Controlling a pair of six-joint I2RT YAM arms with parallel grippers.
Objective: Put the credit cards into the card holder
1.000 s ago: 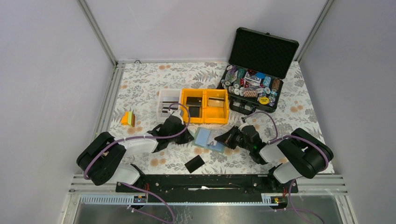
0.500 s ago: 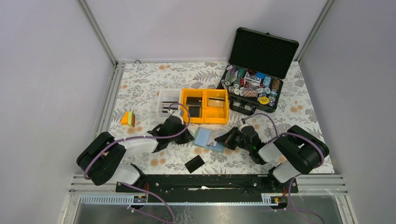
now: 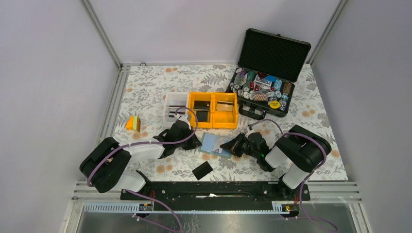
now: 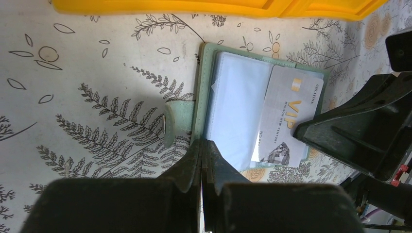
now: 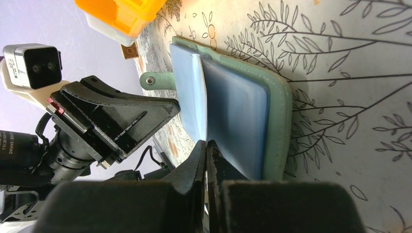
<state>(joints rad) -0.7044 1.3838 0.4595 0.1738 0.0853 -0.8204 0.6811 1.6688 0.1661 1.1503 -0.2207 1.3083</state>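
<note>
While the card holder lies open at the centre of the overhead frame, just below the yellow bin, the coming move is judged to turn on how the silvery VIP card is lined up with the pale blue pockets.

In the left wrist view the card is seen on the right half of the holder. Its long axis runs from the top of the frame to the bottom, tilted slightly, and its left edge overlaps the pocket sheet. The right tool is met at the card's lower right edge, so the right arm is the nearer one. From that tool the pockets lie towards the left of the frame.

The right tool's jaws are closed. Whether the card is pinched between them or only pushed cannot be told, because in the right wrist view only a thin sheet edge is seen rising from the tool.

The left tool is also closed, on nothing visible, and is set at the holder's left edge beside the green strap, apparently to steady the holder.

A black card is left on the surface below the holder, nearer the left arm.
</note>
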